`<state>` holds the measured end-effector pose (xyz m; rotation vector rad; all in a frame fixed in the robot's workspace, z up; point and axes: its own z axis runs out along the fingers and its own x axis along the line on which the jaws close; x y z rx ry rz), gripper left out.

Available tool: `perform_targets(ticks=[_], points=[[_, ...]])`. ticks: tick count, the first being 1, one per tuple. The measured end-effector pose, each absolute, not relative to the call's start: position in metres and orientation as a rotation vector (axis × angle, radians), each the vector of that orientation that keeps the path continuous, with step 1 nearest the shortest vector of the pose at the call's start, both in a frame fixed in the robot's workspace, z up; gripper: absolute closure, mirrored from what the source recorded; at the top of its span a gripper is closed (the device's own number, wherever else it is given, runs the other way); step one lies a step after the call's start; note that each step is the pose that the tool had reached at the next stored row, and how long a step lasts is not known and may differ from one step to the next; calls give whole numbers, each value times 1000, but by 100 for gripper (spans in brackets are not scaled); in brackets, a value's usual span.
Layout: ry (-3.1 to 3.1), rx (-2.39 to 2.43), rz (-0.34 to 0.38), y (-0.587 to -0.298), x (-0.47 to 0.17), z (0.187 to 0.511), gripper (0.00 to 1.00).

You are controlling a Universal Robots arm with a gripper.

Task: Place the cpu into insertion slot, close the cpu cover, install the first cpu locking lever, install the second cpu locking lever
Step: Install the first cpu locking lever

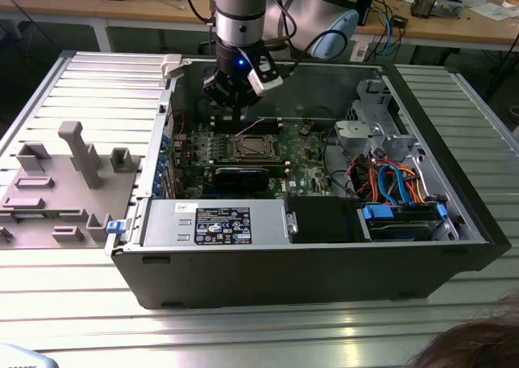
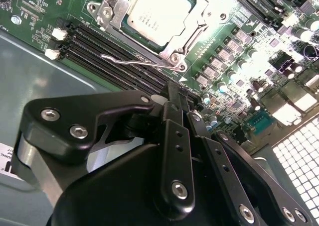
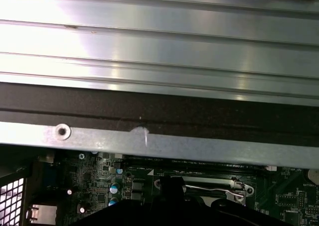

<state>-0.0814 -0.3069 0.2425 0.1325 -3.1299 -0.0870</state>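
- Gripper: hangs over the back part of the green board, just behind the slot. In the second wrist view the fingers lie pressed together with no gap and nothing between them, so the claw is closed and empty.
- Cpu: seated in the slot, silver top up, framed by the cover, which lies flat around it. Placing and closing thus appear done.
- Lever: a thin wire rod standing up and away from the slot's edge, its free end out over the memory slots, close ahead of the fingertips. Its tip is not hooked under a catch.
- Step in hand, as judged: seating a lever. Done well, the closed tips press on the rod near its free end, sweep it sideways and down under its catch, and stay off the cpu and cover.
- Obstacles: the memory slots run right under the rod; small capacitors stand near the fingertips; the case wall rises close behind the gripper.
- Elsewhere in the case: a black card in front of the slot, a grey power unit, coloured cables at the exterior view's right.
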Motion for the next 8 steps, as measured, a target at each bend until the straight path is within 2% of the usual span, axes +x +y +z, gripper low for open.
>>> perform_targets(ticks=[8], points=[[-3130,132,-87,-307,-81,241,89]])
